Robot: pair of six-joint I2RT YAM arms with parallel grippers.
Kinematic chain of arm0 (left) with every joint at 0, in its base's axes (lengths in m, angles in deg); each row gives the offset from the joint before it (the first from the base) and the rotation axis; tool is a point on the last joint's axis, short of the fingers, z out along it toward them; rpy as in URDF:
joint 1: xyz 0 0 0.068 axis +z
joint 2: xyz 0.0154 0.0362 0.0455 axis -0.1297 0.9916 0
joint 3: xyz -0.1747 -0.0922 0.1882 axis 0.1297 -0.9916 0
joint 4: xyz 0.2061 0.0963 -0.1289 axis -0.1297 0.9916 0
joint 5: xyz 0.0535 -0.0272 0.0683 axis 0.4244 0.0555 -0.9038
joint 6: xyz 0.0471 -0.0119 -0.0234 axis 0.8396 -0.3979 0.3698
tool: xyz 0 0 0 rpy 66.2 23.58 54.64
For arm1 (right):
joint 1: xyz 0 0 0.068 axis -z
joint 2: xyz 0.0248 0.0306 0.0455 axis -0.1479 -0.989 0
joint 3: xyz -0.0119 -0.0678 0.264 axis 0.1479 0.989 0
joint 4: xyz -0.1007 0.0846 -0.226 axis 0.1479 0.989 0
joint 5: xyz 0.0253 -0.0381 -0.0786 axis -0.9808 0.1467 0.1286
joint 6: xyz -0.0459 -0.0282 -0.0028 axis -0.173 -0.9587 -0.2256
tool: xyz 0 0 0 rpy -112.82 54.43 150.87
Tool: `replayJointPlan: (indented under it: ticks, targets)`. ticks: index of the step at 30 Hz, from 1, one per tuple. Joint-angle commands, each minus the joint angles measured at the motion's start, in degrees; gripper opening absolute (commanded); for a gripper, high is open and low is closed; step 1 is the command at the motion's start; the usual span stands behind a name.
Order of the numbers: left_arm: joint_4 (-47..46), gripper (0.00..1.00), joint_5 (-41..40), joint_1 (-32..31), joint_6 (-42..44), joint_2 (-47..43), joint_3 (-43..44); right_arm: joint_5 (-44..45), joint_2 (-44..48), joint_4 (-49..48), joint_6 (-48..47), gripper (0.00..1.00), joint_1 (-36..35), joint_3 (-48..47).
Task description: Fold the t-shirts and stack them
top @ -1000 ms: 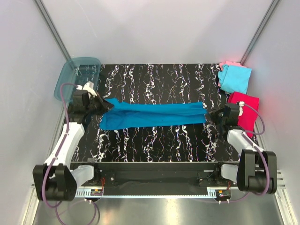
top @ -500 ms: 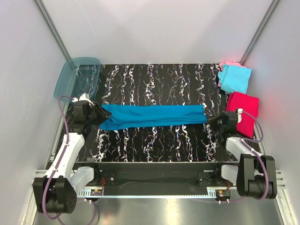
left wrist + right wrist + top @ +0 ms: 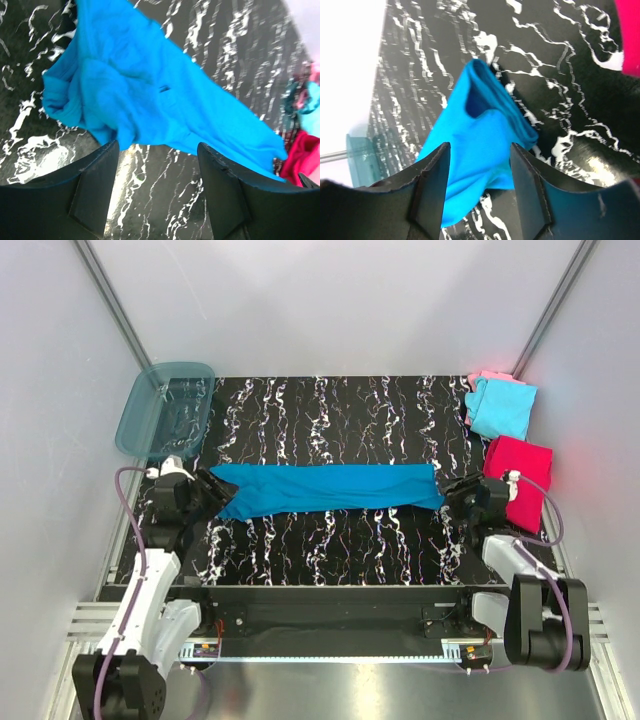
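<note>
A teal-blue t-shirt [image 3: 330, 487] lies folded into a long strip across the middle of the black marbled table [image 3: 330, 550]. My left gripper [image 3: 207, 487] stands open just off the strip's left end, with bare table between its fingers [image 3: 95, 185] and the cloth [image 3: 150, 95] beyond the tips. At the strip's right end my right gripper [image 3: 453, 491] is open too; the cloth's corner [image 3: 485, 135] lies loose between and past its fingers [image 3: 432, 180], untouched by the pads. Light cyan [image 3: 500, 408], pale pink [image 3: 487, 377] and magenta-red [image 3: 521, 480] t-shirts lie at the right.
A translucent teal plastic tub [image 3: 165, 407] rests at the table's far left corner, partly overhanging the edge. White walls enclose the table on three sides. The magenta-red shirt lies close beside my right wrist.
Both grippers went from shut on the strip's ends to open, letting the teal-blue shirt go. Both arms drew back toward the near edge, and the strip now lies flat and straighter.
</note>
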Motion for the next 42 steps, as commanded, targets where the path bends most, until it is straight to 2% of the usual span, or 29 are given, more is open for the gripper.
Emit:
replayJointPlan:
  ticks: [1,5,10,13,17,23,26,35,42]
  targets:
    - [-3.0,0.67,0.9,0.0,-1.1,-3.3,-1.6,2.3,6.6,3.0,-1.3,0.58,0.1,-0.3]
    - [-3.3,0.66,1.1,-0.3,-2.4,-8.2,-5.1,3.4,14.1,10.3,-3.6,0.58,0.0,-2.3]
    - [-5.2,0.65,1.1,-1.2,-3.8,-10.4,-7.4,1.9,14.9,15.2,-3.6,0.58,0.1,-3.5]
    - [-6.7,0.65,0.8,-2.1,-3.8,-9.5,-8.3,-0.2,9.4,13.6,-4.4,0.59,0.0,-4.8]
    - [-8.4,0.65,1.0,-2.9,-3.6,-6.5,-9.1,-4.7,-5.1,12.6,-5.8,0.59,0.0,-9.2]
    - [-10.2,0.64,-0.9,-5.4,-3.9,-7.1,-10.9,-4.6,-18.2,7.4,-4.1,0.59,-0.1,-12.4]
    - [-10.2,0.64,-0.5,-5.7,-3.5,-7.0,-11.1,-4.5,-23.2,7.9,-4.8,0.60,-0.2,-16.3]
    - [-10.5,0.63,0.4,-6.3,-2.4,-8.0,-12.1,-4.7,-29.6,13.3,-6.4,0.61,-1.2,-25.0]
    - [-10.5,0.62,1.4,-6.6,-2.6,-9.1,-11.4,-2.4,-26.0,21.6,-8.7,0.60,-1.6,-27.5]
